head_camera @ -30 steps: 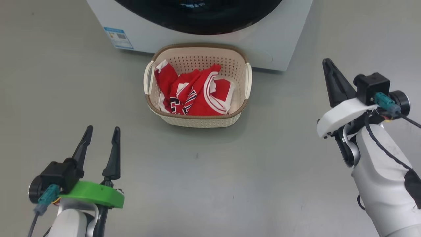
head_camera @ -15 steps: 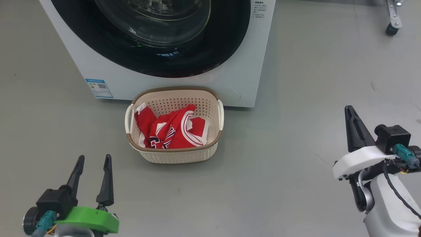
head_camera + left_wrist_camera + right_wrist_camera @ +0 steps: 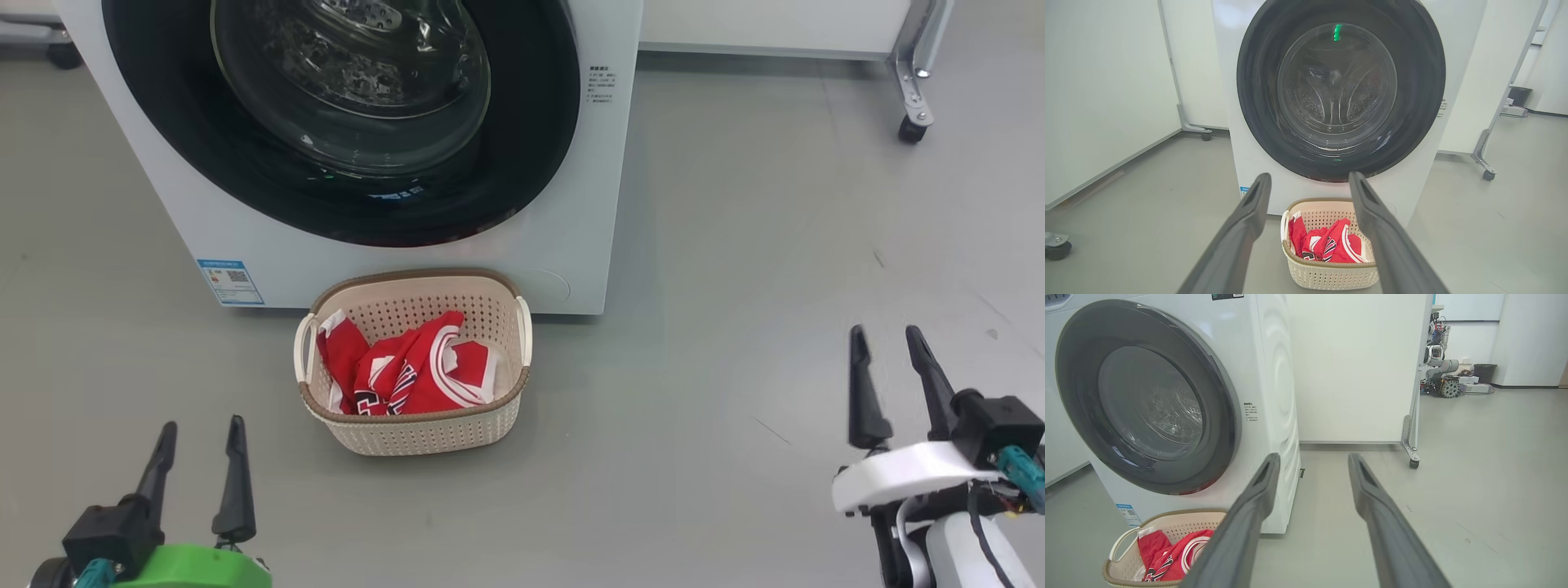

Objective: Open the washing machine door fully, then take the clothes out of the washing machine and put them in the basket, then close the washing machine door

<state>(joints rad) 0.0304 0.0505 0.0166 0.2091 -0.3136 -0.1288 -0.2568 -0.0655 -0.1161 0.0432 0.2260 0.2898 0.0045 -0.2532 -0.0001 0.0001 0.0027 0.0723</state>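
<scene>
Below washing machine door [image 3: 343,106], clothes [image 3: 404,376] lie in basket [image 3: 424,433]; L gripper [image 3: 202,425] & R gripper [image 3: 884,331] both apart, empty. Door looks shut; verify flush.

Grey floor [image 3: 735,269], white partition [image 3: 1355,367] on castors, black bin [image 3: 1485,372] by the far wall.

Head view cuts off the washing machine [image 3: 608,204] at the top; its black text [image 3: 602,86] is illegibly small
</scene>
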